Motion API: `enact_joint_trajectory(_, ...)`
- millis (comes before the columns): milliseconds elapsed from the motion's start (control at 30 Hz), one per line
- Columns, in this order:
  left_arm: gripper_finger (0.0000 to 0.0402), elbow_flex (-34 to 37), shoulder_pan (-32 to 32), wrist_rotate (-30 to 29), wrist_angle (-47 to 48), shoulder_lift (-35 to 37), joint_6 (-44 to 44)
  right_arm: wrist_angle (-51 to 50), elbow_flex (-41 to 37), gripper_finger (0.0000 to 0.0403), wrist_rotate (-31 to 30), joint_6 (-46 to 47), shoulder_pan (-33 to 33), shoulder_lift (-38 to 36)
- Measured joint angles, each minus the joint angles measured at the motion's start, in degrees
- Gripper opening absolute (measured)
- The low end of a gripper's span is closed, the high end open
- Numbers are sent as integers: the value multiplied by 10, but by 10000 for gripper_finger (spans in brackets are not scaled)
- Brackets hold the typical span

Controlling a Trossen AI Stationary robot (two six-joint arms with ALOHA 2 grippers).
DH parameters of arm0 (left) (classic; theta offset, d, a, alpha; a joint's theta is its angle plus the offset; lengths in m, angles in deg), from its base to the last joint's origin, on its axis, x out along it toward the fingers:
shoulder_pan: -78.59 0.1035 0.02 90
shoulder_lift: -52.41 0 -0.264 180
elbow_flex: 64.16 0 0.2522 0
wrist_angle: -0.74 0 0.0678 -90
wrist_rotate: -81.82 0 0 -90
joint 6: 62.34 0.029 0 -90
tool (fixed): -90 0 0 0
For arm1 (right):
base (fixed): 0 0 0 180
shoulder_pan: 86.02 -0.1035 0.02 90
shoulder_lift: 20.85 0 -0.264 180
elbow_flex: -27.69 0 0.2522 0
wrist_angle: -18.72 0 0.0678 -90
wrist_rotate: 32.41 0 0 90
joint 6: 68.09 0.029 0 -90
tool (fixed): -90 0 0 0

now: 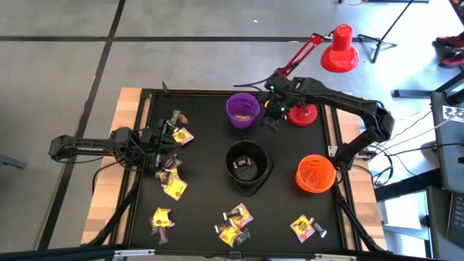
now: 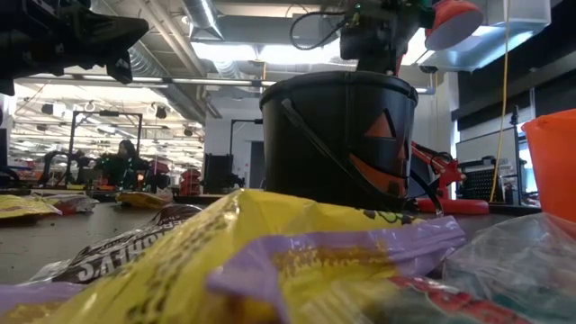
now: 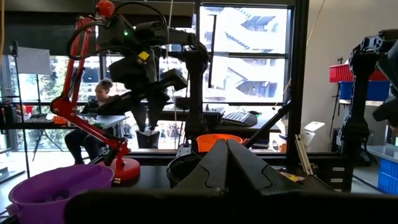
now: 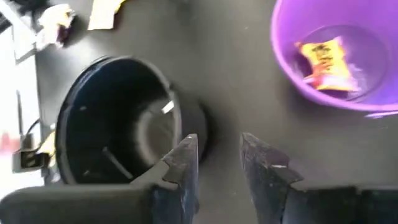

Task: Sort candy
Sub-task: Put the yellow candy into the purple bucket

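Observation:
Candy in yellow, purple and dark wrappers lies scattered on the black mat: pieces at the left (image 1: pixel 177 135) (image 1: pixel 172 185) and along the near edge (image 1: pixel 235 222) (image 1: pixel 305 228). One yellow piece (image 4: pixel 323 59) lies inside the purple bowl (image 1: pixel 243 109). My right gripper (image 4: pixel 219 155) (image 1: pixel 270 119) hangs open above the mat between the purple bowl and the black bowl (image 1: pixel 248 167), tilted down, with nothing between its fingers. At the mat's left edge my left gripper (image 1: pixel 161 145) (image 3: pixel 227 149) waits shut, beside the left candy.
An orange bowl (image 1: pixel 316 174) stands right of the black one. A red desk lamp (image 1: pixel 304 114) has its base at the mat's far right, just beside my right arm. The wooden table edge (image 1: pixel 127 109) frames the mat. A person sits in the room beyond.

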Motion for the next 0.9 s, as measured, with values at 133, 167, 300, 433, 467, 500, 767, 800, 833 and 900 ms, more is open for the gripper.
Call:
enact_joint_trajectory(133, 0, 0, 0, 0, 0, 0, 0, -3, 0, 117, 0, -27, -13, -4)
enact_joint_trajectory(167, 0, 0, 0, 0, 0, 0, 0, -2, 0, 117, -3, -31, -18, -6)
enact_joint_trajectory(300, 0, 0, 0, 0, 0, 0, -8, 9, 0, 117, -12, -45, -44, -13)
enact_joint_trajectory(433, 0, 0, 0, 0, 0, 0, -28, 11, 0, 117, -23, -57, -81, -28)
enact_joint_trajectory(467, 0, 0, 0, 0, 0, 0, -29, 10, 0, 117, -31, -58, -90, -34)
enact_joint_trajectory(500, 0, 0, 0, 0, 0, 0, -30, 9, 0, 117, -42, -58, -101, -40)
enact_joint_trajectory(767, 0, 0, 0, -1, 4, 0, -30, -13, 0, 117, -136, -39, -197, -110)
enact_joint_trajectory(800, 0, 0, 0, -1, 5, 0, -30, -13, 0, 117, -146, -36, -209, -119)
enact_joint_trajectory(833, 0, 0, 0, -1, 4, 0, -30, -13, 0, 117, -154, -33, -222, -127)
enact_joint_trajectory(900, 0, 0, 0, -1, 5, 0, -30, -12, 0, 117, -168, -28, -245, -143)
